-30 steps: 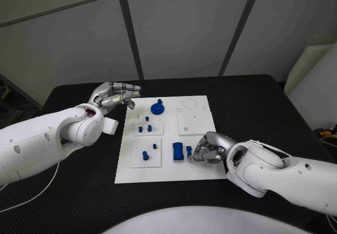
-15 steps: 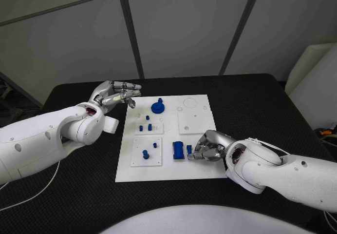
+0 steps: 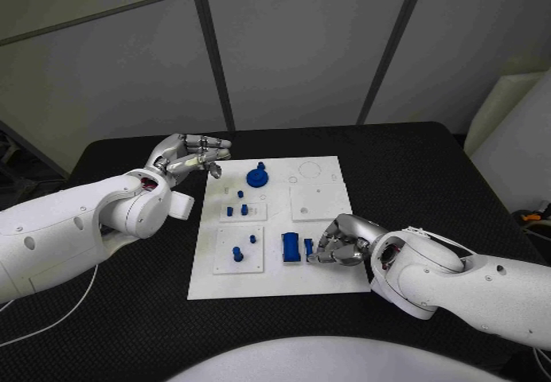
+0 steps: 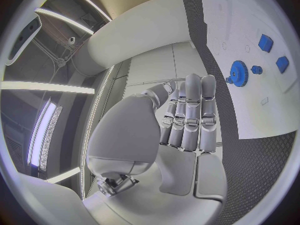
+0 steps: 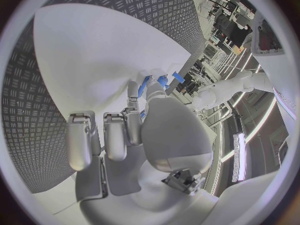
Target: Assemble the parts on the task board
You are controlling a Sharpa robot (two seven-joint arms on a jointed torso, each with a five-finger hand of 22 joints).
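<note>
Task board (image 3: 322, 274) lies flat in the middle of the black table (image 3: 436, 171), between the two hands. Blue parts on it: a gear-like part (image 3: 259, 174) at the far end, nearest the left hand (image 3: 189, 155); small pegs (image 3: 236, 210) on a raised white square closer in; two more pegs (image 3: 238, 253) on the near-left square; a rectangular block (image 3: 293, 246) just beside the right hand (image 3: 341, 243). A blank white square plate (image 3: 316, 199) sits just beyond the right hand. Right hand is held well above the board's near right part, fingers curled in, with a small blue piece (image 3: 309, 247) below its fingertips, beside the block; right wrist view shows blue (image 5: 161, 81) between thumb and fingertips, but the piece is on the board, not pinched. Block stands directly next to the small piece; contact between them cannot be told. Left hand is raised off the board's far left corner, over the table, fingers curled in together with nothing in them; left wrist view shows the fingers (image 4: 190, 112) lying side by side, the gear-like part well apart from them.
</note>
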